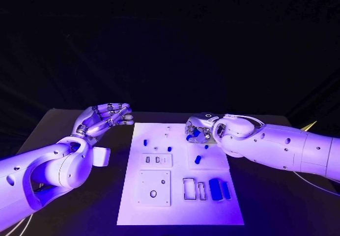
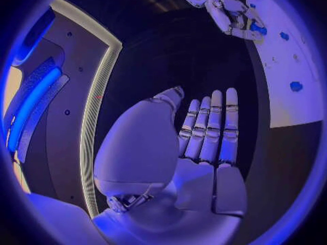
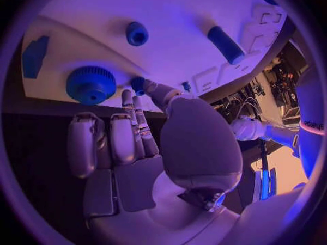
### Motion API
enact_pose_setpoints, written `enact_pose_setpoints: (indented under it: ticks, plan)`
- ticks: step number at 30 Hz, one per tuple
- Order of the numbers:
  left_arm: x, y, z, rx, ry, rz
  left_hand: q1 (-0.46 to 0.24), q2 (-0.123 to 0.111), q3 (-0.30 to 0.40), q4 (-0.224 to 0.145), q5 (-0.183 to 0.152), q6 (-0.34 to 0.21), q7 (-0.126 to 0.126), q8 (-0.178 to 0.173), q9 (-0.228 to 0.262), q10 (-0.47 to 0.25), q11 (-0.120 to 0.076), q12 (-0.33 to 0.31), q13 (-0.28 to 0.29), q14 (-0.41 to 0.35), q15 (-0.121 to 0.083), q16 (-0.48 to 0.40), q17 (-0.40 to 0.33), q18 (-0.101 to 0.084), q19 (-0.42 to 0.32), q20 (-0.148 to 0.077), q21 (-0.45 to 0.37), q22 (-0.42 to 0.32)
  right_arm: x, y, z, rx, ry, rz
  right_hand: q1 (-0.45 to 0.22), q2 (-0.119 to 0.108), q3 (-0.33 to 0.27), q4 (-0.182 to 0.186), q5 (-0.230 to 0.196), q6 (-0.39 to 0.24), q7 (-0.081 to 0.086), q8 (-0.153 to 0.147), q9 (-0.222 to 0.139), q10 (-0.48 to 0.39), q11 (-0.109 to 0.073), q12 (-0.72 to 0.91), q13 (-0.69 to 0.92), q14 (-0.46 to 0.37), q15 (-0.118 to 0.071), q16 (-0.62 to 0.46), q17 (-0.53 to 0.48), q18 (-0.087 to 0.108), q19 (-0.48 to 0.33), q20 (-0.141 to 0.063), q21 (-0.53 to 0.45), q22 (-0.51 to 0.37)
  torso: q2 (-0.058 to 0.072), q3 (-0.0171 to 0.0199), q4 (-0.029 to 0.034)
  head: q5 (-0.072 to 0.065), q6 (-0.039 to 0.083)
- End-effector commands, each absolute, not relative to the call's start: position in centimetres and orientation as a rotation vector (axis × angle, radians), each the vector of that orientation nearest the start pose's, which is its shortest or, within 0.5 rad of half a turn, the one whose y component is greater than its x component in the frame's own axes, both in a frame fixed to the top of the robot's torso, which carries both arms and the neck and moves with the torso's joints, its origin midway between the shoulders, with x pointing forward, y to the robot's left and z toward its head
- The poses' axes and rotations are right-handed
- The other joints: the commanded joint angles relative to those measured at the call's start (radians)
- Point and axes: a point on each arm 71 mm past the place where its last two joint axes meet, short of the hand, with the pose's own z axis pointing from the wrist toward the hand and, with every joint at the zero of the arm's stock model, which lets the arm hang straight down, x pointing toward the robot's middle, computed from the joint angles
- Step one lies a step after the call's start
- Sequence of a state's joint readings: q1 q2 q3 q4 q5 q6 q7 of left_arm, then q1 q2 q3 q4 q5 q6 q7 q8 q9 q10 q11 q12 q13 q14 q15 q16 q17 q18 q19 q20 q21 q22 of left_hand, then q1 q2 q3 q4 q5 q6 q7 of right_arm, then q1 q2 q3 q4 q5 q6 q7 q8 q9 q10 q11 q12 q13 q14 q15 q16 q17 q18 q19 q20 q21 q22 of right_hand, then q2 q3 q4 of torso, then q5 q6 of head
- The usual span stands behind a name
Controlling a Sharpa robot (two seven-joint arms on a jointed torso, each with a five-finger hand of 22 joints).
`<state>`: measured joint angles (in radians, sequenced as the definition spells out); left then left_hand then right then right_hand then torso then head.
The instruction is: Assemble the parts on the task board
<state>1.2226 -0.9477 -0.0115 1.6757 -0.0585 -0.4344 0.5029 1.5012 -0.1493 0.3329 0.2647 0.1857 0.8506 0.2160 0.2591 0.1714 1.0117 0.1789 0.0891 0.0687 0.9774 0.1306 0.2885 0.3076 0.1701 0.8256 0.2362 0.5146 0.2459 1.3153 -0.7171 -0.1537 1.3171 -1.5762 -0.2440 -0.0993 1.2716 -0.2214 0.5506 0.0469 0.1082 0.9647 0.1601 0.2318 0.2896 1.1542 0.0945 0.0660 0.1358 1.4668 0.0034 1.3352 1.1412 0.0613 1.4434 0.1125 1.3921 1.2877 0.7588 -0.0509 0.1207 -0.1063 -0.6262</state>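
Task board (image 1: pixel 177 206) sits mid-table on the black table (image 1: pixel 70 206), white plate w/ the blue parts spread over it. Nearest me on the board: a square plate w/ an oval hole (image 1: pixel 154 188) on the left side, and next to it on the right a row of slots w/ two dark blue blocks (image 1: pixel 219 190) standing side by side. A bit further up there's a smaller plate w/ two little slots (image 1: pixel 155 160), and a short blue peg (image 1: pixel 197 159) lying loose to its right. Beyond that, a couple small blue pegs (image 1: pixel 157 144) standing on the board's left-middle part.

My right hand (image 1: pixel 200 132) is over the far right part of the board, fingers pointing down at it. From the right wrist cam the fingertips (image 3: pixel 129 100) are right beside a small blue knob (image 3: pixel 138 84), w/ a big ribbed blue gear (image 3: pixel 90 85), a blue cap (image 3: pixel 137 34) and a blue cylinder (image 3: pixel 225 44) near it on the board. Can't tell if I'm actually pinching smth or just touching tbh.

My left hand (image 1: pixel 105 118) is off the board, hovering past its far left corner, palm down-ish, fingers (image 2: pixel 212 125) straight and side by side, holding nothing.
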Motion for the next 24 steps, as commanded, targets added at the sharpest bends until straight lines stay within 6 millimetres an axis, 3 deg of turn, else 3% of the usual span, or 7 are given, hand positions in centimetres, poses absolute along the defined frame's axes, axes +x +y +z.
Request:
enact_pose_setpoints:
  ticks: [1, 9, 11, 24]
  plan:
    - [46.8, 22.05, -13.5, -0.972, 1.248, -1.574, -0.006, -0.005, 0.004, -0.001, -0.005, -0.006, 0.027, -0.005, 0.001, 0.002, 0.007, -0.005, -0.001, 0.0, 0.005, -0.001, 0.001, 0.009, 0.001, -0.001, 0.004, 0.001, 52.7, -19.38, -18.28, -0.374, 1.693, 0.447, -0.004, 0.006, 0.004, 0.004, 0.005, 0.009, -0.002, 0.001, 0.002, 0.01, -0.001, 0.005, 0.002, 0.035, 0.007, 0.008, 0.007, -0.008, 0.01, -0.001, 0.009, 0.01, 0.003, -0.0009, 0.0006, 0.006, 0.001]
    - [46.82, 22.1, -13.5, -0.974, 1.25, -1.573, -0.007, -0.004, 0.005, 0.0, -0.005, -0.007, 0.028, -0.006, 0.001, 0.002, 0.007, -0.006, -0.001, -0.001, 0.006, -0.001, 0.003, 0.009, 0.0, -0.001, 0.006, 0.002, 52.78, -19.49, -18.4, -0.369, 1.697, 0.441, 0.02, 0.029, 0.038, -0.005, 0.005, 0.049, -0.017, 0.026, 0.029, 0.072, -0.017, 0.013, 0.016, 0.039, -0.005, 0.037, 0.034, -0.019, 0.031, -0.01, 0.051, 0.075, 0.005, -0.0018, 0.003, 0.0, -0.001]
    - [46.83, 22.1, -13.49, -0.974, 1.25, -1.573, -0.007, -0.004, 0.005, 0.0, -0.005, -0.007, 0.028, -0.006, 0.001, 0.002, 0.007, -0.006, -0.001, -0.001, 0.006, -0.001, 0.003, 0.009, 0.0, -0.001, 0.006, 0.002, 52.82, -19.53, -18.45, -0.37, 1.697, 0.436, 0.033, 0.039, 0.052, -0.013, -0.012, 0.056, -0.021, 0.033, 0.038, 0.083, -0.021, 0.012, 0.019, 0.038, -0.009, 0.04, 0.034, -0.02, 0.033, -0.013, 0.056, 0.083, 0.006, -0.002, 0.0033, 0.0, -0.001]
    - [46.95, 22.08, -13.54, -0.983, 1.251, -1.576, -0.007, -0.003, 0.007, 0.0, -0.005, -0.007, 0.028, -0.006, 0.001, 0.002, 0.008, -0.007, -0.001, 0.0, 0.006, -0.001, 0.004, 0.009, -0.001, -0.001, 0.007, 0.003, 52.6, -19.2, -17.92, -0.349, 1.597, 0.455, 0.064, 0.064, 0.076, -0.044, -0.022, 0.072, -0.026, 0.054, 0.069, 0.108, -0.029, 0.007, 0.029, 0.036, -0.014, 0.046, 0.032, -0.023, 0.036, -0.019, 0.067, 0.101, 0.007, -0.0035, 0.0045, -0.001, 0.001]
